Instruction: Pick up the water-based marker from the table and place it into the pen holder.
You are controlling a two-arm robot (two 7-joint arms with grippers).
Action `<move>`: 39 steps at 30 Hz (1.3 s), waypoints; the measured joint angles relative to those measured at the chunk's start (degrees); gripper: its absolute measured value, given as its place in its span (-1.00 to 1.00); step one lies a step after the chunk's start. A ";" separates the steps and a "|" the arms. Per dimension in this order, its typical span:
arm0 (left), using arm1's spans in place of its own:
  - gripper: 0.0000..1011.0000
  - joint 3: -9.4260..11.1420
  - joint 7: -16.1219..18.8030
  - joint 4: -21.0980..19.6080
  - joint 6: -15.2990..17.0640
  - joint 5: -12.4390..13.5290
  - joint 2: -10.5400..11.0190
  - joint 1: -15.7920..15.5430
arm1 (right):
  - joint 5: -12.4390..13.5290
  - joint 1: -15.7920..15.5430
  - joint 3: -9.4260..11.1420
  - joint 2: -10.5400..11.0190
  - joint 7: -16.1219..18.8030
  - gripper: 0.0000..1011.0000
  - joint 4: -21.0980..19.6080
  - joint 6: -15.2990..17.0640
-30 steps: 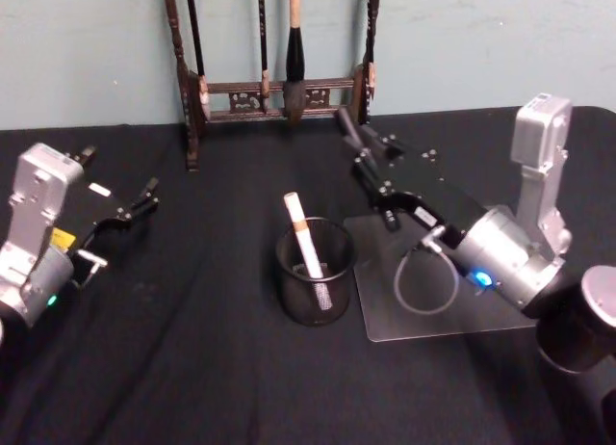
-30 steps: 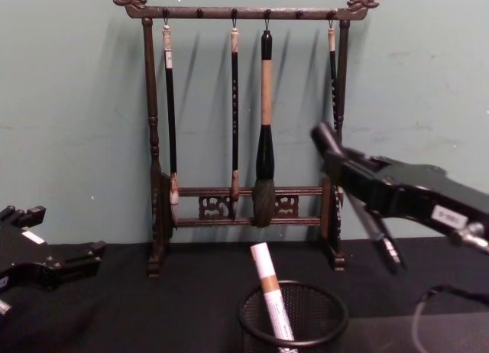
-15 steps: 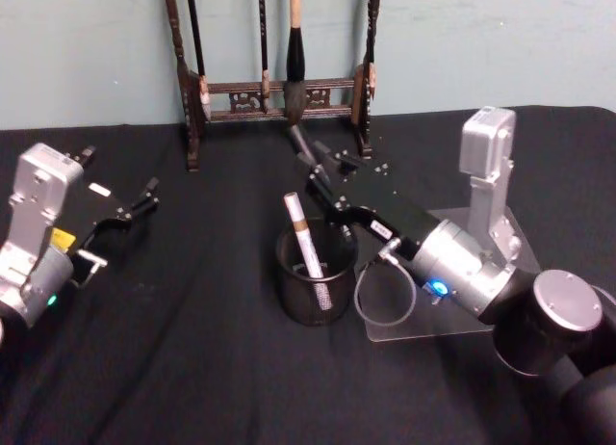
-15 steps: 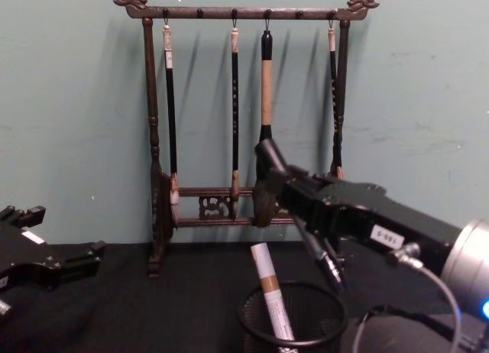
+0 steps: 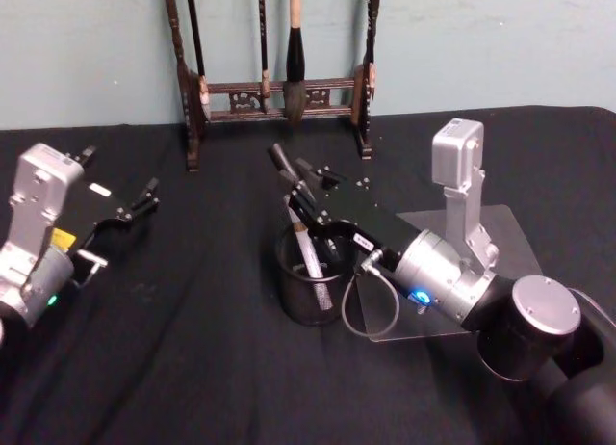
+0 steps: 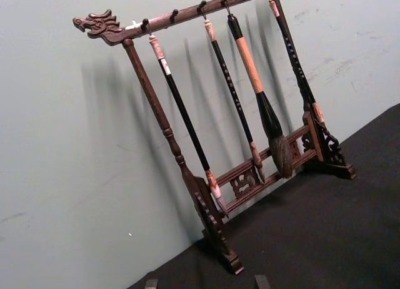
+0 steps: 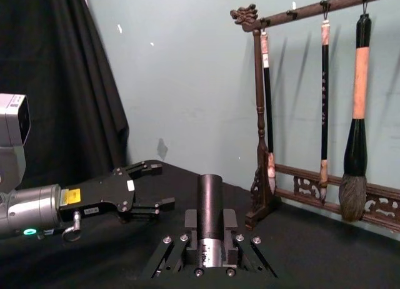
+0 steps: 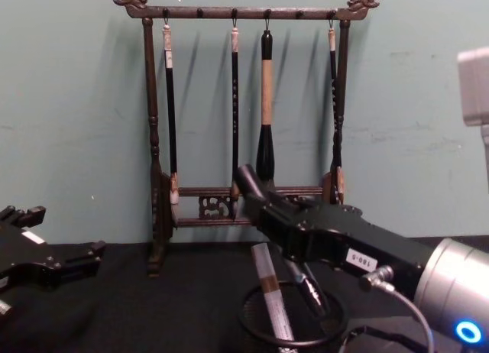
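Right gripper (image 5: 306, 196) reaches forward-left from the near right, tilted down over the holder (image 5: 294, 302). It is clenched on a dark marker (image 5: 280, 158), tip at the holder's mouth beside a white marker (image 5: 306, 248). Left gripper (image 7: 161, 185) is parked left above the table (image 5: 192, 368), jaws apart. Brush rack (image 5: 279, 87) stands behind.

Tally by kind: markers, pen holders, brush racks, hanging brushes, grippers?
Markers: 2 (white marker, dark marker)
Pen holder: 1
Brush rack: 1
Hanging brushes: 4
Grippers: 2 (right gripper over pen holder, left gripper idle at left)
Total: 10
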 joint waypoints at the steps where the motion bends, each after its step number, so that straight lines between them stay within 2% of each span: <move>1: 0.98 0.00 0.00 0.00 0.00 0.00 0.00 0.00 | 0.00 0.04 -0.11 0.04 -0.10 -0.52 0.06 0.02; 14: 0.98 0.00 0.00 0.00 0.00 0.00 0.00 0.00 | 0.10 0.57 -1.23 0.28 -1.14 -0.52 0.84 0.44; 32: 0.98 0.00 0.00 0.00 0.00 0.00 0.00 0.00 | -0.04 0.62 -1.52 0.38 -1.59 -0.52 0.91 0.53; 34: 0.98 0.00 0.00 0.00 0.00 0.00 0.00 0.00 | -0.04 0.62 -1.51 0.38 -1.57 -0.45 0.91 0.53; 35: 0.98 0.00 0.00 0.00 0.00 0.00 0.00 0.00 | -0.04 0.61 -1.50 0.38 -1.55 -0.32 0.90 0.54; 38: 0.98 0.00 0.00 0.00 0.00 0.00 0.00 0.00 | -0.04 0.61 -1.49 0.37 -1.54 -0.21 0.89 0.55; 39: 0.98 0.00 0.00 0.00 0.00 0.00 0.00 0.00 | -0.04 0.61 -1.49 0.37 -1.54 -0.08 0.89 0.55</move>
